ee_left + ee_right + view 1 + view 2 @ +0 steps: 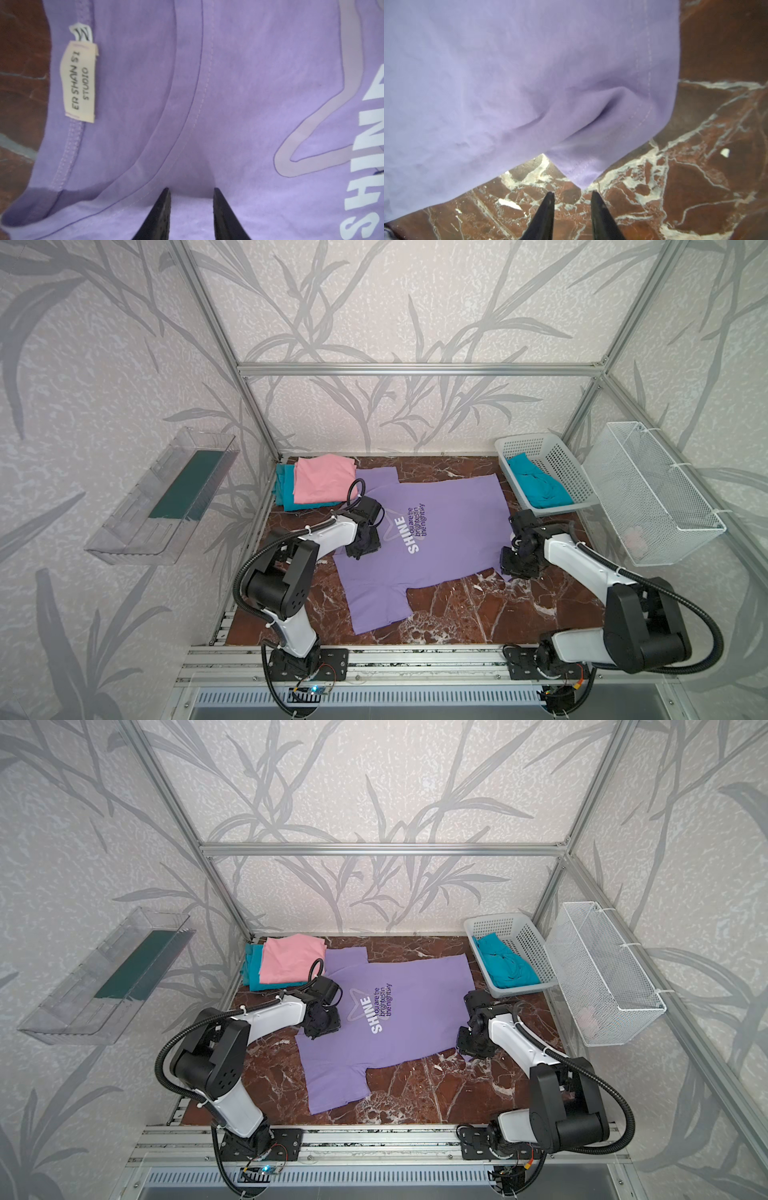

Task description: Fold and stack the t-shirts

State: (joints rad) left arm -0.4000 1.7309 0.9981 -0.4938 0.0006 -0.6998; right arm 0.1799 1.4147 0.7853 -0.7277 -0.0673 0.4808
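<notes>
The brown marbled surface [478, 614] carries the lavender t-shirt [449, 531], which lies spread flat, print up, across its middle. The collar points left, the hem right, and one sleeve reaches toward the near edge.

The step in hand appears to be the first fold of this shirt. The left hand [190, 191] sits low over the chest, just right of the collar, with its jaws a narrow gap apart and nothing between them. The right hand [572, 194] is low over bare marble at the near right hem corner [581, 176]. Its jaws are likewise a narrow gap apart and empty, and the corner lies just ahead of the tips.

To fold well, that hand should slide under the corner and catch both layers, since a small wrinkle already puckers the cloth beside the hem. The two hands should then lift together so the fold line stays straight.

A wire basket [660, 489] hangs on the right wall, and something pale lies in it that I cannot make out. A clear tray [137, 531] on the left wall holds a dark green pad [183, 485]. The white plastic basket [552, 456] at the far right holds a crumpled teal tee [536, 485]. At the far left, a folded pink tee [322, 479] tops the folded teal tees [284, 489].
</notes>
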